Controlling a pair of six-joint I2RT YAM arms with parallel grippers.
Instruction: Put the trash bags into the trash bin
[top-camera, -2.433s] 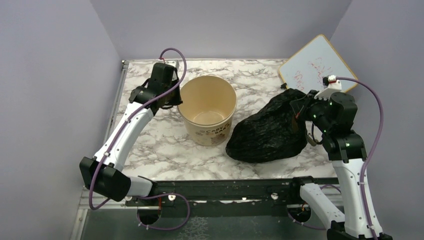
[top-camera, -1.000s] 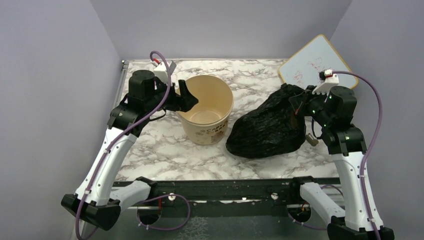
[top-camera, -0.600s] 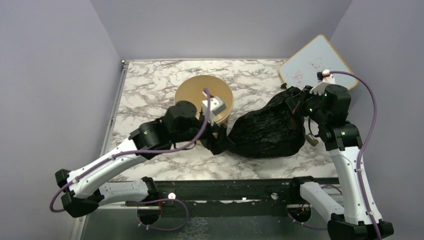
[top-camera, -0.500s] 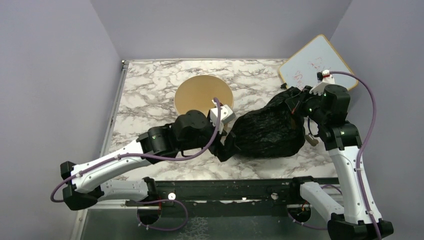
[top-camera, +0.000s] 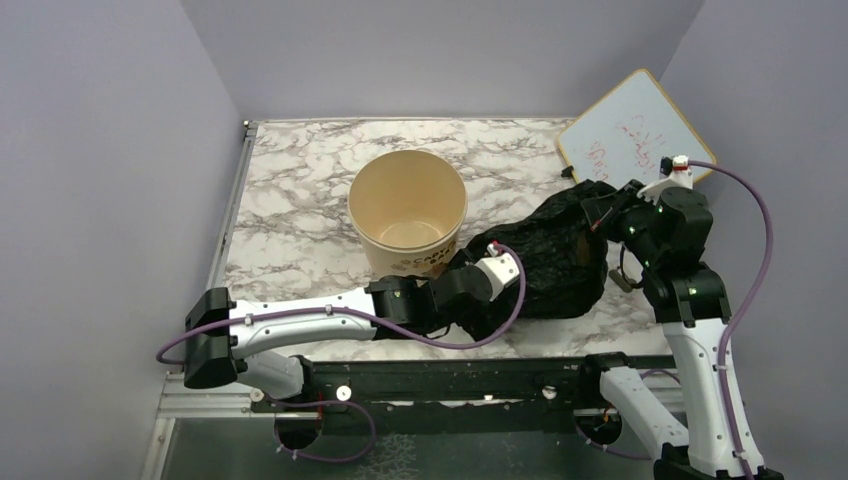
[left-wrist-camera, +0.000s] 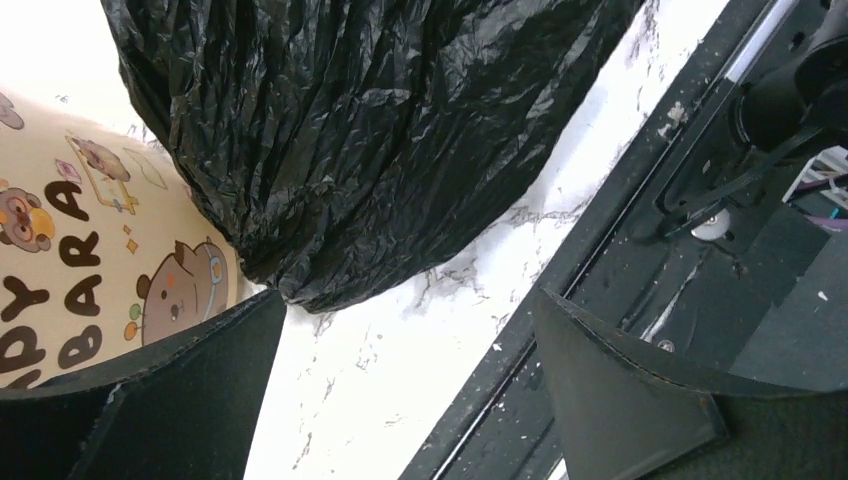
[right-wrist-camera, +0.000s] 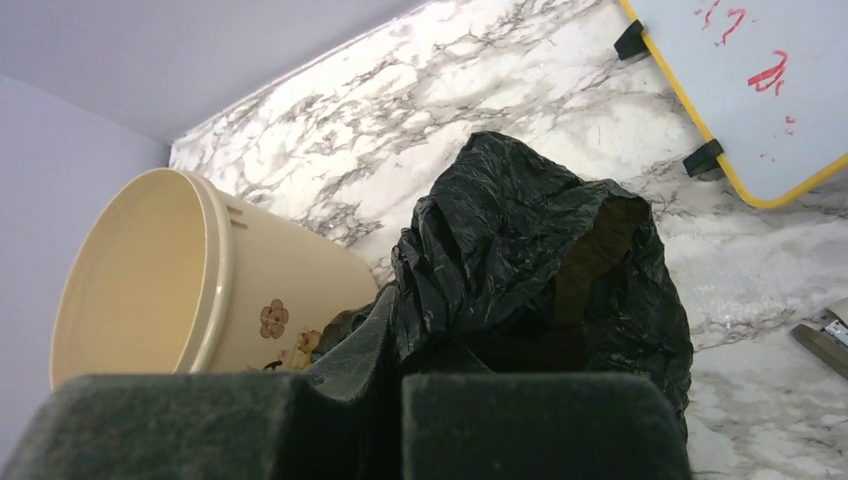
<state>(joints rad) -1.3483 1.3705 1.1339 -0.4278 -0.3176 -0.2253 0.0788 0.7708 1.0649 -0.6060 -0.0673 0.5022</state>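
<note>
- The marble-patterned table (top-camera: 290, 215) carries everything.
- The trash bags (top-camera: 560, 260) lie on the table as one crumpled black heap, outside the bin. The long axis runs slantwise from the far right, near the whiteboard, to the near left at the bin's foot. The narrower near-left end (left-wrist-camera: 290, 285) points toward the left gripper. At the raised far-right end, a gap in the folds (right-wrist-camera: 600, 250) faces the right wrist camera.
- The trash bin (top-camera: 395, 255) stands upright, mouth up, at the middle of the table. The heap rests against its near-right side.
- A yellow-framed whiteboard (top-camera: 625, 125) leans in the far right corner, just beyond the heap.
- The right gripper (right-wrist-camera: 395, 420) is clamped on a fold of the black plastic at the heap's far-right end.
- The left gripper (left-wrist-camera: 400, 400) hovers well above the table's near edge with its jaws spread wide. It grips nothing, and the heap's tip lies just ahead of it.
- A small grey metal piece (top-camera: 620, 282) lies on the table beside the heap's right flank.
</note>
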